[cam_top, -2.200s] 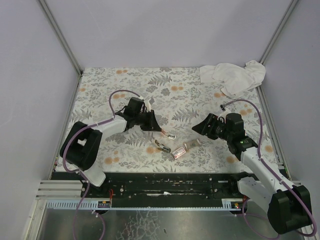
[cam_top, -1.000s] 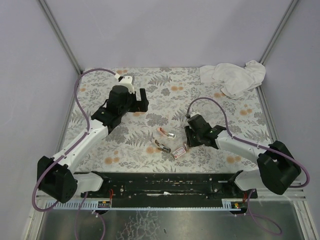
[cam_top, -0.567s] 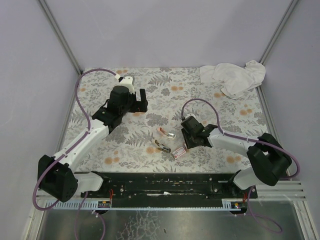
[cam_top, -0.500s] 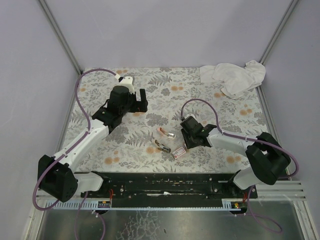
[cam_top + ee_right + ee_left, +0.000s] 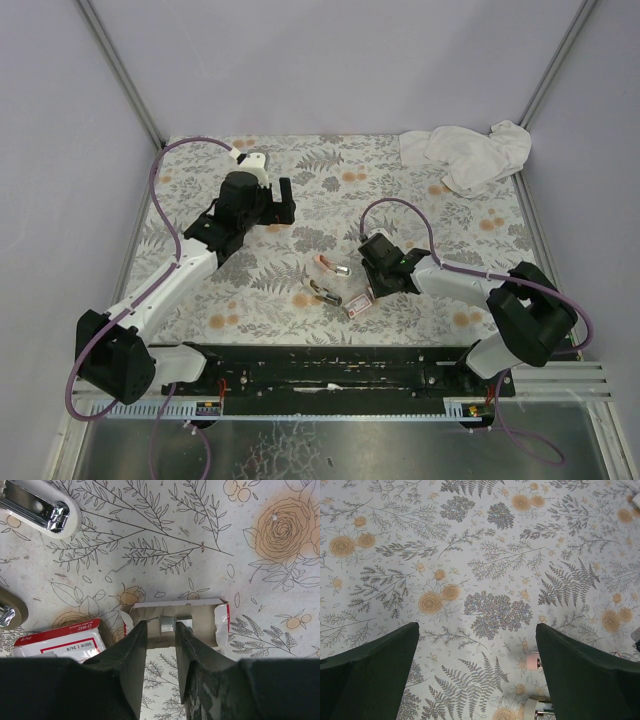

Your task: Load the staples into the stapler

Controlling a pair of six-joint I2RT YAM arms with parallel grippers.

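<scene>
The staples box lies open on the mat: its red-and-white sleeve [image 5: 60,637] sits beside the pulled-out tan tray [image 5: 202,630], also seen from above [image 5: 358,305]. A silver staple strip [image 5: 166,625] rests in the tray with a second strip [image 5: 186,622] beside it. My right gripper [image 5: 160,626] points down into the tray. Its jaws stand narrowly apart around the first strip, with a small gap on the left side. Two small staplers lie on the mat, one pink and white, one olive, each with a chrome part [image 5: 35,505] [image 5: 322,293]. My left gripper [image 5: 283,205] hangs wide open over bare mat at the back left, holding nothing.
A crumpled white cloth [image 5: 470,152] lies in the back right corner. The floral mat [image 5: 250,290] covers the table between grey walls. The black arm rail [image 5: 330,370] runs along the near edge.
The right arm has swung in from the right and come down over the tray, its jaws narrowing around a staple strip. The left arm pulled back to the back left earlier and now holds still.
</scene>
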